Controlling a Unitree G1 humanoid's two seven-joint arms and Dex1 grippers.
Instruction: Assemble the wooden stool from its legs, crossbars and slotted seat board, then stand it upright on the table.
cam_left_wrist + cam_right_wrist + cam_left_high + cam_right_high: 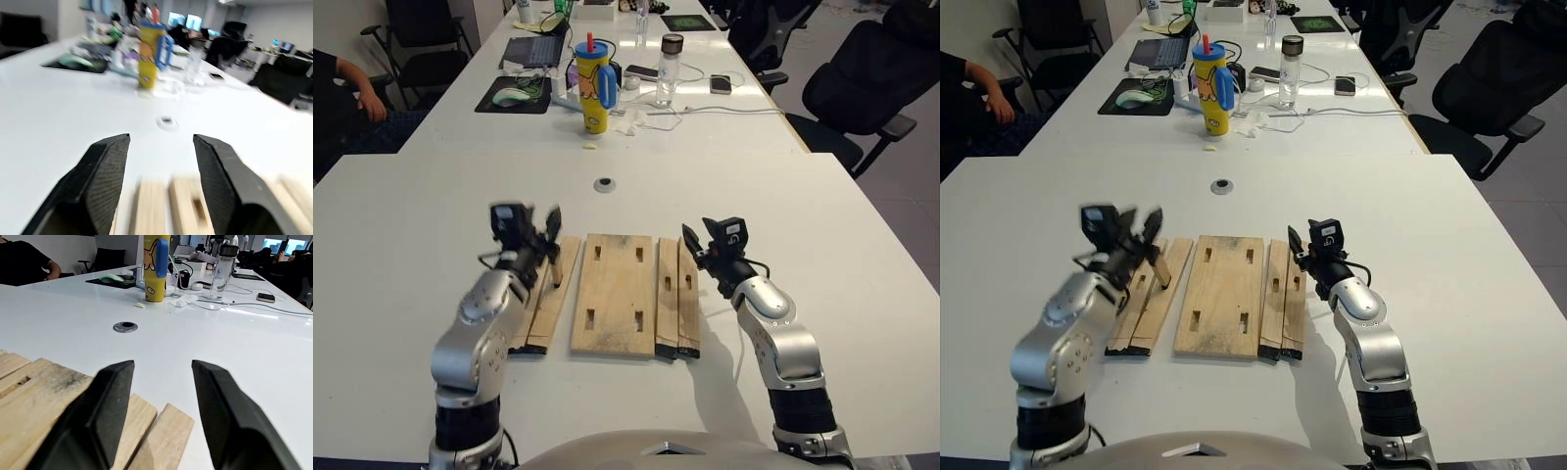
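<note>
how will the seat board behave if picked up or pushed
The seat board looks like a solid wooden plank, so it should stay stiff. It lies flat on the table, so it likely won't roll or tip, but its edges may be hard to get under. Planks sit close beside it, so pushing it probably shifts them.

An office: long white table (401, 245), swivel chairs (862, 83) (laptop (533, 49) too).

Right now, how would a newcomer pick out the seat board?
On the near white table, flat wooden pieces lie in a row. The seat board is the middle one. It is by far the widest, with four slots, while narrow slats flank it in pairs.
</note>
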